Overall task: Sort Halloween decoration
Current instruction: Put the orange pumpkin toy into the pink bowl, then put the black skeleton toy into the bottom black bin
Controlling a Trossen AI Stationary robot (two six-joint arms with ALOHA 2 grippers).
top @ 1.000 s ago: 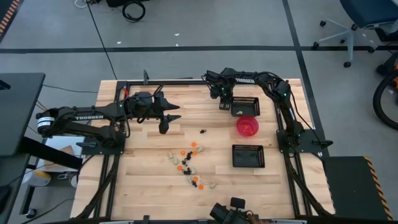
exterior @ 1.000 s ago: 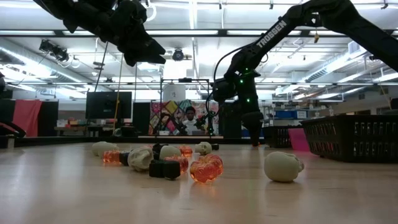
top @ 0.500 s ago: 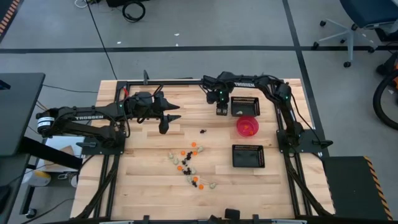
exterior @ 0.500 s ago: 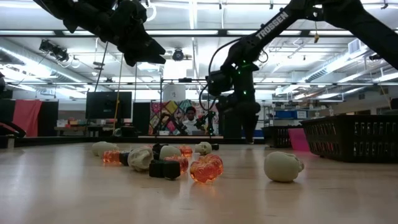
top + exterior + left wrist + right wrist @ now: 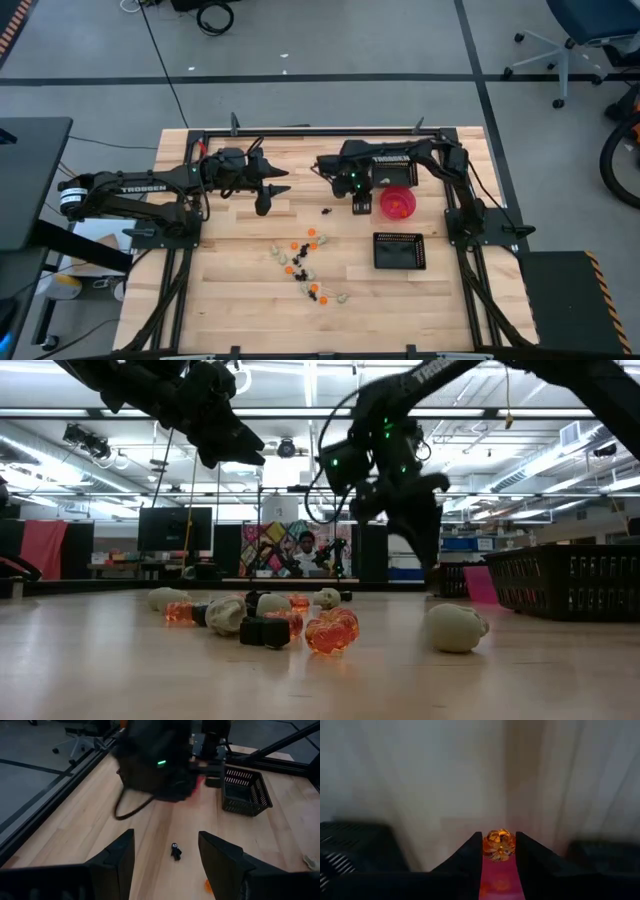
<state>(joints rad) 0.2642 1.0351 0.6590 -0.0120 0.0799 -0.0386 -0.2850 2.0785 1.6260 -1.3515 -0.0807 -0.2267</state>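
Right wrist view is showing an orange trinket (image 5: 499, 844) being pinched between the two dark fingers of the right end effector (image 5: 499, 851), with pink-red visible directly beyond it, so the piece is being held narrowly, probably so that it can be dropped by colour into the pink-red bowl (image 5: 399, 204). From the high view, the right end effector (image 5: 359, 205) is being carried just beside that bowl, between it and the lone black trinket (image 5: 327, 211) lying on the tabletop (image 5: 230, 290). One black mesh tray (image 5: 399, 250) is sitting nearer the front of the tabletop, well apart from the bowl; a second tray is partly being hidden under the right arm.

The left end effector (image 5: 265, 200) is being held with its fingers partly open and nothing between them, hovering above bare wood; in the left wrist view the black trinket (image 5: 175, 852) is lying ahead of the gap between its fingers (image 5: 117, 862), which suggests it is being lined up as a later pick.

The rest of the Halloween decoration (image 5: 305, 265) is lying in a loose scatter of orange, black and cream pieces near the middle front of the tabletop, unsorted. In the low view, an orange piece (image 5: 332, 630) and a cream piece (image 5: 455, 627) are resting on the wood, apart from each other.
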